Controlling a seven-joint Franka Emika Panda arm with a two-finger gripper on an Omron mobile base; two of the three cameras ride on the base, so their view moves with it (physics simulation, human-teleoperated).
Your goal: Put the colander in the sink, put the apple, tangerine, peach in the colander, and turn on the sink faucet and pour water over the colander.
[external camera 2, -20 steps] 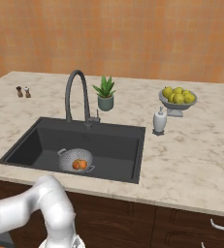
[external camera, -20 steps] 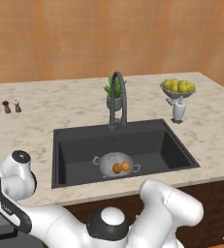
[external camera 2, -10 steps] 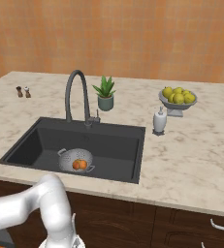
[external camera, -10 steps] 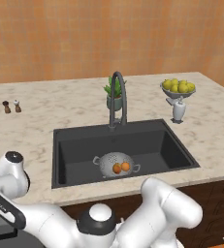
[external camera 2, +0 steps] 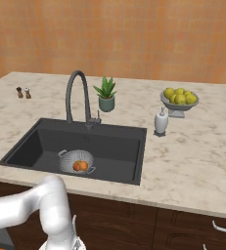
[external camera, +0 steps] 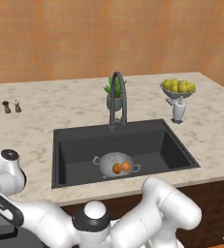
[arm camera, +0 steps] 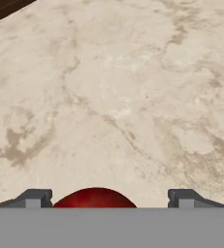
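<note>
1. In the hand view the gripper (arm camera: pixel 108 198) stands wide open with nothing held; its two fingertips (arm camera: pixel 33 197) flank the apple (arm camera: pixel 95 197) without touching it
2. The apple lies between the tips on the marble counter (arm camera: pixel 133 97), nearer the left one, so closing looks like the coming move; being round, it has no long axis
3. The colander (external camera: pixel 114 163) sits near the front edge of the sink (external camera: pixel 152 140), holding two orange fruits
4. The sink faucet (external camera: pixel 117 99) stands at the back edge, dry

gripper (arm camera: pixel 105 198) low over marbled surface, fingers (arm camera: pixel 33 197) spread wide apart, arm bent down low
</note>
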